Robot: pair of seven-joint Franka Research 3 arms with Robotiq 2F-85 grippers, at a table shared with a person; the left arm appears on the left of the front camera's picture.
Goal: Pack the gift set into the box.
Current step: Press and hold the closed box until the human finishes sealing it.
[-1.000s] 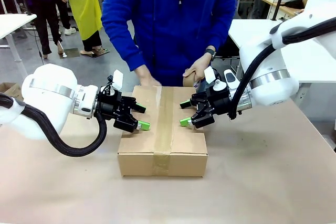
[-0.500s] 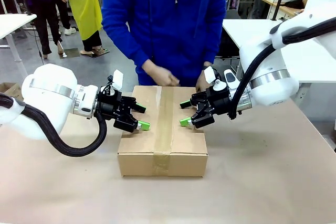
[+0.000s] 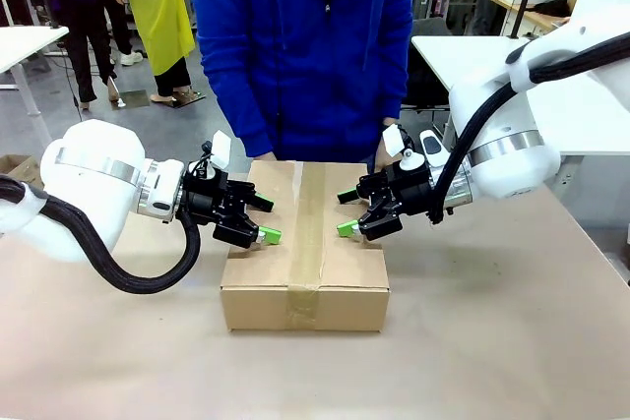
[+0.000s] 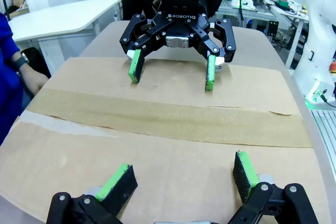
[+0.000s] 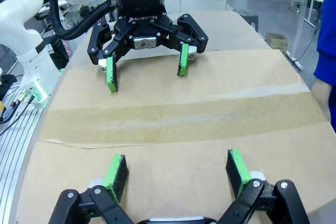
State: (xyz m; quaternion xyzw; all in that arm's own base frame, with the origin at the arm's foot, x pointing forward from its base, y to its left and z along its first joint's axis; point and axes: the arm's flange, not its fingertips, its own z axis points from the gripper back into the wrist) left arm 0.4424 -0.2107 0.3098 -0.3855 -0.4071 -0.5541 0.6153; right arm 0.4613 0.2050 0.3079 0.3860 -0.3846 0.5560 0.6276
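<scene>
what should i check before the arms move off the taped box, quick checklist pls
1. Box flaps closed: ok.
2. Tape strip along the top seam: ok; one edge looks slightly wrinkled in the left wrist view.
3. Left gripper open, holding nothing: ok.
4. Right gripper open, holding nothing: ok.
5. Person's hand away from the box: not ok, at its far edge.
6. Gift set inside: cannot tell, box shut.

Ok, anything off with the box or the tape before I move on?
Mostly tidy: the box is shut and taped along its seam. One flaw: the tape has a wrinkled, torn-looking edge in spots. Both claws, left and right, hover open.
</scene>
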